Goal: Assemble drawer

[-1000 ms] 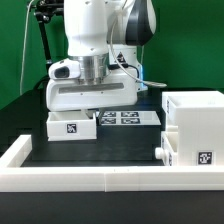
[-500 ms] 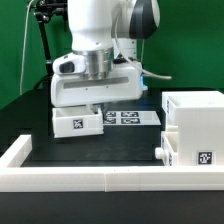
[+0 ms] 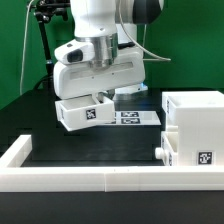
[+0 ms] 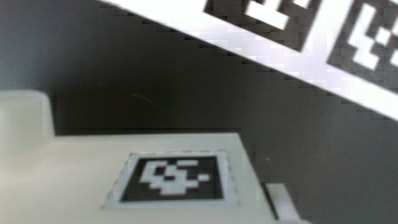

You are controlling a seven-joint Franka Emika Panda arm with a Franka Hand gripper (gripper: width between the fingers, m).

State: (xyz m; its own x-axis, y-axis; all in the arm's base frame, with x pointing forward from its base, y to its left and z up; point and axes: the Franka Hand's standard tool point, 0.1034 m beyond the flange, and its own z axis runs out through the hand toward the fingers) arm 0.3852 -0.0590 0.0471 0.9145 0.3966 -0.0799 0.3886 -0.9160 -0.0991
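Note:
A small white tray with a black-and-white tag hangs tilted above the table at the exterior view's left. My gripper is shut on its top edge; the fingertips are hidden by the hand and the tray. In the wrist view the tray's tagged face fills the near part of the picture. The tall boxy housing stands at the exterior view's right. A second tray with a knob sits in the housing's lower front.
The marker board lies flat on the dark table behind the lifted tray; it also shows in the wrist view. A low white rim runs along the table's front and left side.
The gripper has risen with the tray. The tray lay flat on the table before; now it is off the table and tilted.

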